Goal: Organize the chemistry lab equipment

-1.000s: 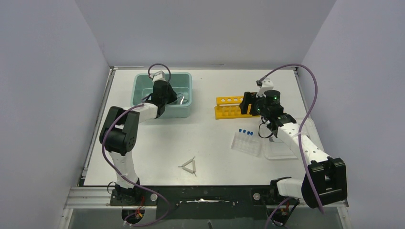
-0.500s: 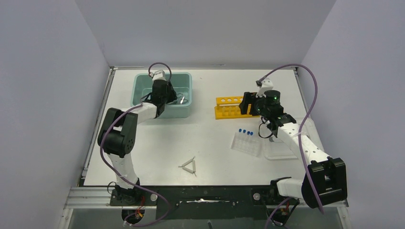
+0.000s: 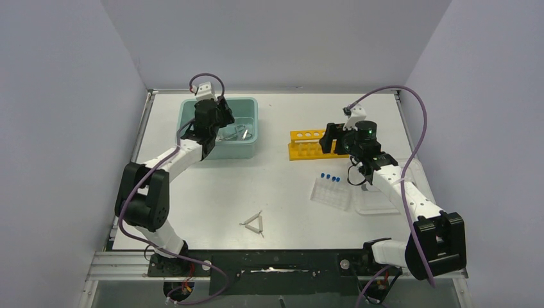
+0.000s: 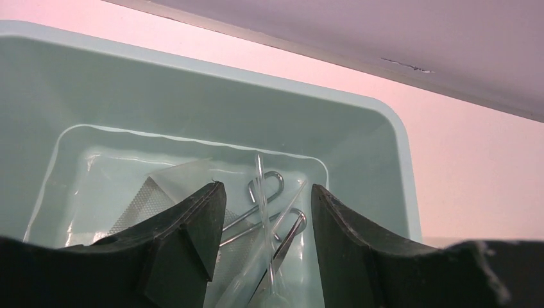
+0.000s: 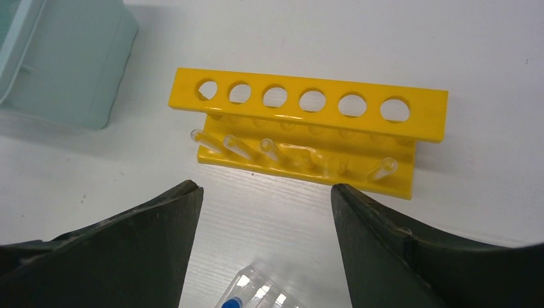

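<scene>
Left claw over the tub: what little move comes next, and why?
Probably lift out of the tub and head for the droppers. The left claw is open and empty, forceps lie in the tub, droppers lie loose on the table.

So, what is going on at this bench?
The left gripper hovers open over the tub, holding nothing; forceps and a clear bag lie inside. The right gripper hangs open above the yellow rack, also empty. Blue-capped tubes stand in a clear tray near the rack, and small loose items lie on the table.
</scene>
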